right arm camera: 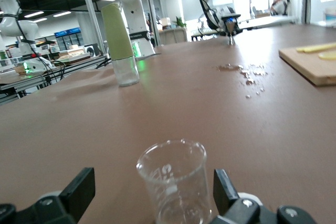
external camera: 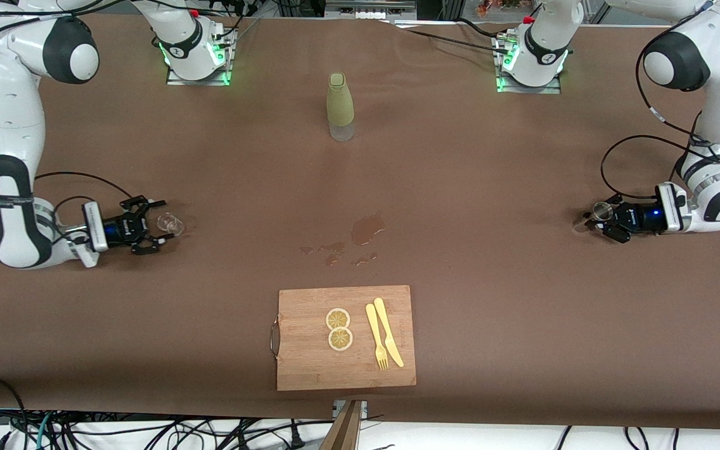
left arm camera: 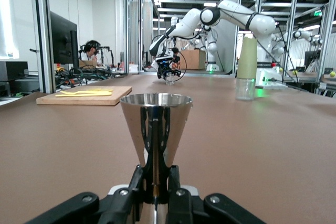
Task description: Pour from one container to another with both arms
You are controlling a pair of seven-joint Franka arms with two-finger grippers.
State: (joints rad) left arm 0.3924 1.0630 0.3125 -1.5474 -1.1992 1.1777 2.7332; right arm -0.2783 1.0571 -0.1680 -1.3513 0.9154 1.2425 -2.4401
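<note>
R gripper (external camera: 159, 229) fingers spread round the glass (external camera: 170, 224), glass on table at R arm's end | L gripper (external camera: 599, 226) pinching jigger (external camera: 600, 212) at waist, upright, L arm's end | bottle (external camera: 340, 106) mid-table, spill (external camera: 366, 228) near board (external camera: 345, 337)

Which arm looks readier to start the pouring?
Probably the left: its gripper is already shut on the jigger. The right gripper is open around the glass on the table, so it must close and lift first.

Brown table (external camera: 491, 300) w/ bottle (external camera: 340, 106), cutting board (external camera: 345, 337), spill (external camera: 366, 229), glass (external camera: 171, 224).
</note>
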